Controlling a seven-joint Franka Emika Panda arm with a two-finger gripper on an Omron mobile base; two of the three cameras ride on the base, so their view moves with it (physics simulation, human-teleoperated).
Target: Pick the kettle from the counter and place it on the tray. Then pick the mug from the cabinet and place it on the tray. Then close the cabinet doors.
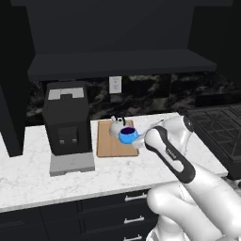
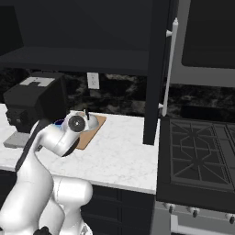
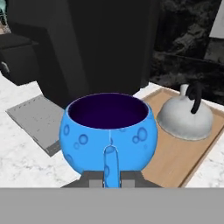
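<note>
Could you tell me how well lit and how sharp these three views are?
Left base view: cabinet nearly black, counter bright. Right base view: same contrast, no glare. Hand view: mug and kettle evenly lit, edges slightly soft.

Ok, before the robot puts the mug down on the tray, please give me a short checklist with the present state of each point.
1. End effector shut on the mug handle: ok.
2. Mug upright: ok.
3. Kettle already on the tray: ok.
4. Bare tray surface beside the kettle for the mug: ok.
5. Mug fully over the tray: cannot tell.
6. Cabinet doors closed: not ok, one stands open.
</note>
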